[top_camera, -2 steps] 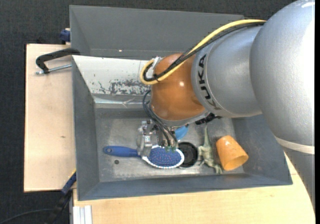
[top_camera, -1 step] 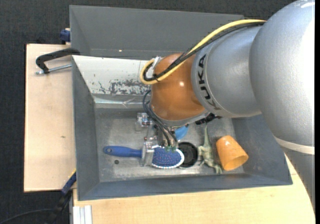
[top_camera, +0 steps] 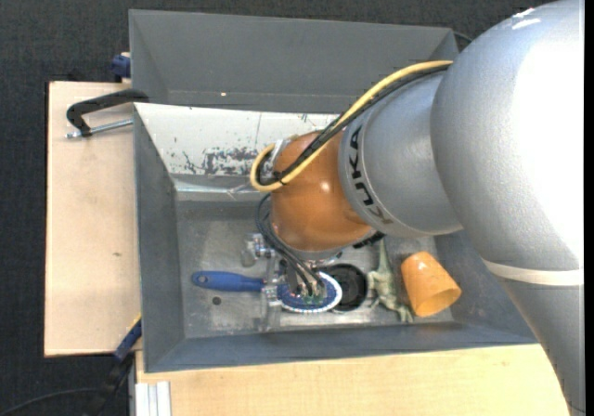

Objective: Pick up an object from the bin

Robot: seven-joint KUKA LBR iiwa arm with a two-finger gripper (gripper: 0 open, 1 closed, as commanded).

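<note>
My gripper (top_camera: 276, 282) is low in the bin, near the front wall and under the arm's orange cover. A blue-handled tool (top_camera: 225, 281) lies flat on the floor just to its left, its right end reaching the gripper. Right beside the gripper on the other side sits a round black object, partly hidden by the wrist. The view does not reveal whether anything is in the gripper.
An orange cup (top_camera: 429, 284) lies on its side in the front right corner. A pale greenish thing (top_camera: 383, 288) lies between it and the black round object. The arm and its yellow cable cover the bin's right half.
</note>
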